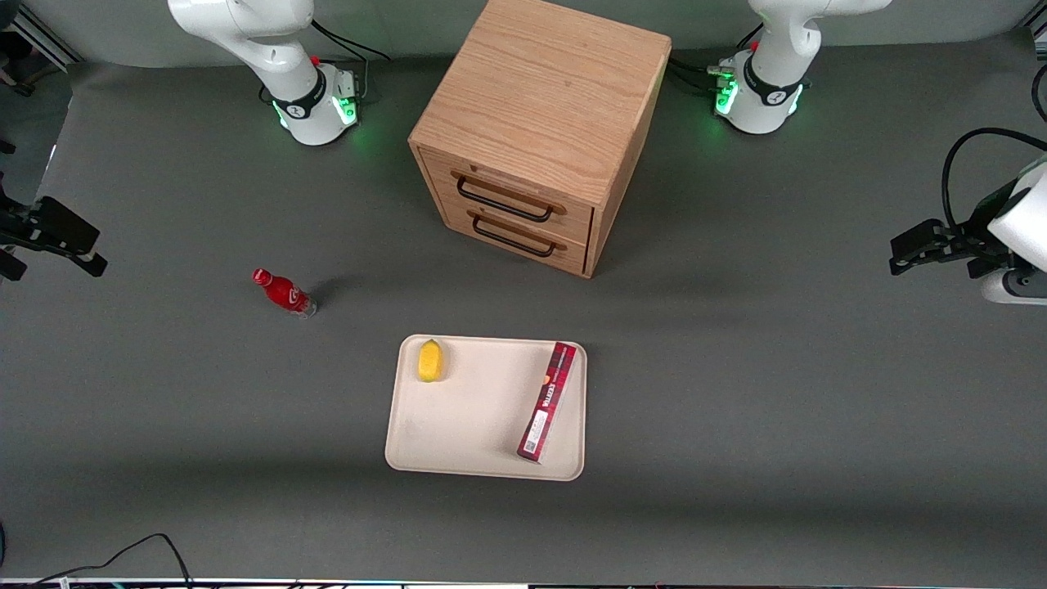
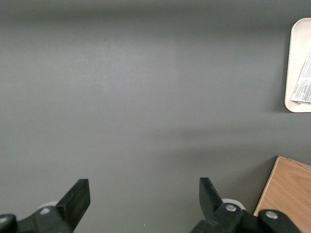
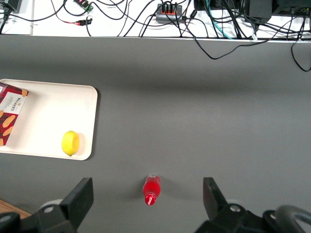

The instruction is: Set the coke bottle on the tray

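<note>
I am at the reach step: nothing is grasped yet. The coke bottle (image 1: 283, 292) stands upright on the grey counter (image 1: 736, 409), well apart from the tray (image 1: 466, 425), toward the working arm's end and a little farther from the front camera than the tray. My tool (image 3: 147, 196) hangs above the counter with its fingers (image 3: 82, 194) spread wide and empty, and in the wrist view the bottle sits between them, far below.

The tray already carries a lemon (image 1: 430, 361) and a dark-red box (image 1: 547, 402), with bare surface between them, which I judge roomy enough for the bottle.

Next I need to descend straight onto the bottle and close around its body, keeping it upright; it looks narrow and easy to tip.

In the front view my tool is cut off at the frame edge, so I cannot judge its height there.
</note>
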Controlling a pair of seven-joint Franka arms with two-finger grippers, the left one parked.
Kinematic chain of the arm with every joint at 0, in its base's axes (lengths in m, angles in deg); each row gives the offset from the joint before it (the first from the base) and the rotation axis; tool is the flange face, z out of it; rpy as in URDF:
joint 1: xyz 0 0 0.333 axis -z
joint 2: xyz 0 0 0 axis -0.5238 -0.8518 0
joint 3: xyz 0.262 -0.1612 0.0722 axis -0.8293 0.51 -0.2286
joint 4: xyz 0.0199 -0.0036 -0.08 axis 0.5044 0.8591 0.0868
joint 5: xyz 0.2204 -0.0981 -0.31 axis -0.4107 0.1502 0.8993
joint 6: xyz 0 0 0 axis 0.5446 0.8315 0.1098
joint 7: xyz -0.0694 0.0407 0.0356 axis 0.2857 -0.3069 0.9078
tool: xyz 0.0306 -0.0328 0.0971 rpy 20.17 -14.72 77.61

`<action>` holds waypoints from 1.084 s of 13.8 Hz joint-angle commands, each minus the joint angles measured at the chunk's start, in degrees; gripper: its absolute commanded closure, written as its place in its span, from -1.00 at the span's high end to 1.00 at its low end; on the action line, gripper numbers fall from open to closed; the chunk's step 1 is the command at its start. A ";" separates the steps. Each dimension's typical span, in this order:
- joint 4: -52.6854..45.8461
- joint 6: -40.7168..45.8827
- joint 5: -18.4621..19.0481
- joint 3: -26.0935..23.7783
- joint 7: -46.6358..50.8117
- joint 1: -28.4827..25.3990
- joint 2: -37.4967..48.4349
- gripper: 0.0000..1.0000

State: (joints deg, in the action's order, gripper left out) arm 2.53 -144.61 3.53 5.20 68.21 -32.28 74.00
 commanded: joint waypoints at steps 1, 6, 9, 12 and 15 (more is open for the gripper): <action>-2.00 1.51 0.96 0.09 0.99 -0.37 -1.00 1.00; 4.29 1.25 -0.62 0.00 1.16 -0.46 -1.53 1.00; 16.95 -6.81 -4.93 0.18 -5.39 -0.37 -0.38 1.00; 29.95 -17.69 -5.19 -0.43 -5.69 -0.54 0.84 1.00; 42.09 -31.23 -5.28 -1.05 -5.69 -0.46 1.37 1.00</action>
State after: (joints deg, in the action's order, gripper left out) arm 35.48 -168.54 -0.44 4.20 64.13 -32.57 71.93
